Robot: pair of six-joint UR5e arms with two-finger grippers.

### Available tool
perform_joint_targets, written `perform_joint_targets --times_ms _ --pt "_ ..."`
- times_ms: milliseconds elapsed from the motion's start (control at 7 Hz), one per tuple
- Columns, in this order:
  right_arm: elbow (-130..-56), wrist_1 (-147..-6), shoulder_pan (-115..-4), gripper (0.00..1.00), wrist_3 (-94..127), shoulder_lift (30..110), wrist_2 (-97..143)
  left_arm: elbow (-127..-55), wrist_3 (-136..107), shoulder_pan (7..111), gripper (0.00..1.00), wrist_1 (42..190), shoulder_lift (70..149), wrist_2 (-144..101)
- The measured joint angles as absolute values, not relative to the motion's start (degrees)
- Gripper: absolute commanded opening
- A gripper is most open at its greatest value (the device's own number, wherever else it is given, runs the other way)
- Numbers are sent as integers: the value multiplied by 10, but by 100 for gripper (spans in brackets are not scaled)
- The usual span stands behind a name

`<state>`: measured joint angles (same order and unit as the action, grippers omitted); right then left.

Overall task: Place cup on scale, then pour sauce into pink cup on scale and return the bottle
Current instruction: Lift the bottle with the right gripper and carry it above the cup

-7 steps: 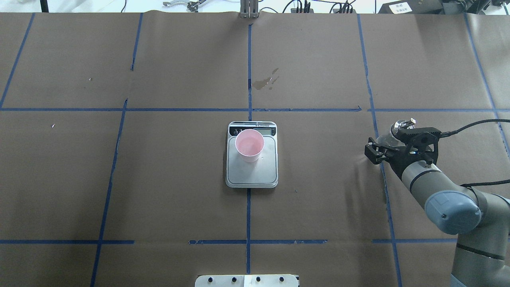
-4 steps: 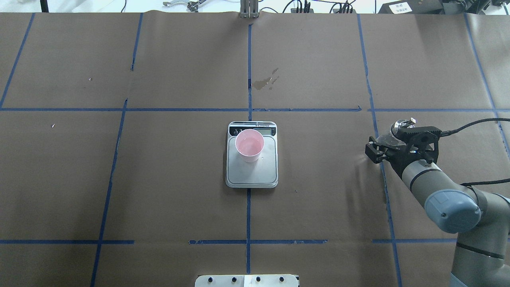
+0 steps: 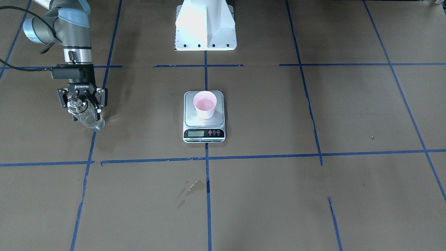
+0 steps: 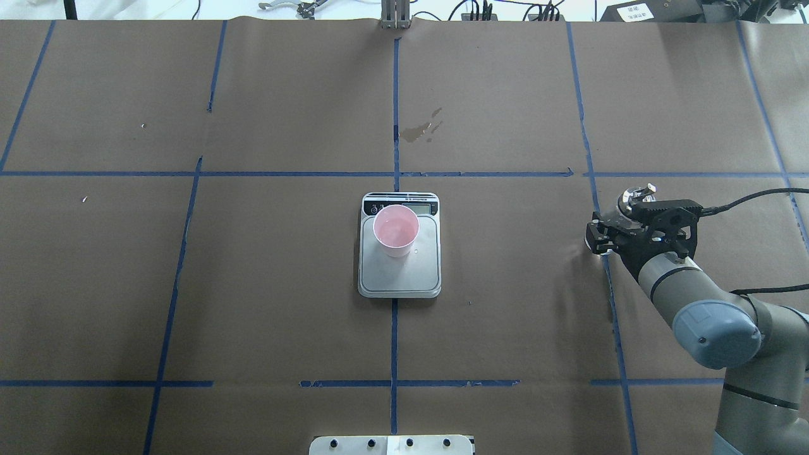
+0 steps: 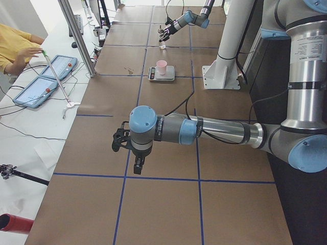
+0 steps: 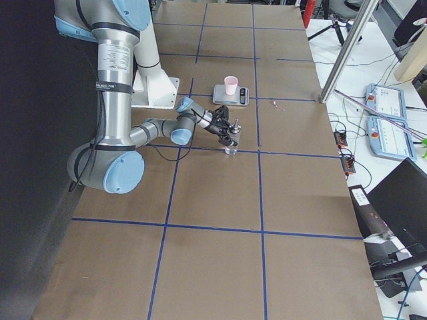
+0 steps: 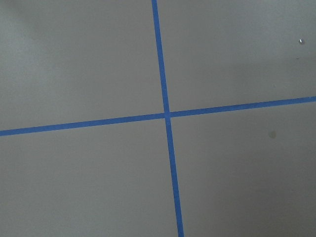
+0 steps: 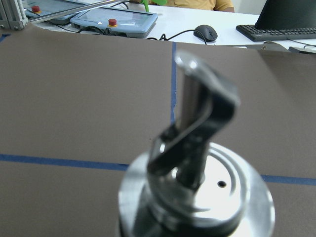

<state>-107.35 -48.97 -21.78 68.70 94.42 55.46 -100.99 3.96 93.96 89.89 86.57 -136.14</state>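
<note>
**Bottle in the grip, cup on the scale**

In the front-facing view, the right gripper (image 3: pixel 83 111) is at the left of the frame, a bit above the middle. Its two fingers are pinching the bottle (image 3: pixel 91 121) just under the silver cap (image 3: pixel 74 104). The bottle hangs cap up, with its bottom low by the brown table (image 3: pixel 313 209). I cannot tell if it touches. The right wrist view sees the silver cap from very close.

The cup (image 3: pixel 205 112) stands upright on the scale (image 3: pixel 191 120), in the middle of the frame. It sits near the middle of the silver plate. Cup and bottle are well apart.

The left gripper (image 5: pixel 121 144) shows only in the left side view, low and near the middle. I cannot tell if its fingers are spread or together. Its wrist view shows only blue tape lines (image 7: pixel 165 114) crossing on the table.
</note>
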Motion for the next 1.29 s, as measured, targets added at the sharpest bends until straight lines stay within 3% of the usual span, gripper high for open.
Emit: perform_joint_targets --times_ms 714,1286 --pt "-1128 -487 -241 0 668 937 522 -1010 40 940 100 899 866 -1361" --pt "-1129 -497 -259 0 517 913 505 -1009 40 940 100 899 866 -1361"
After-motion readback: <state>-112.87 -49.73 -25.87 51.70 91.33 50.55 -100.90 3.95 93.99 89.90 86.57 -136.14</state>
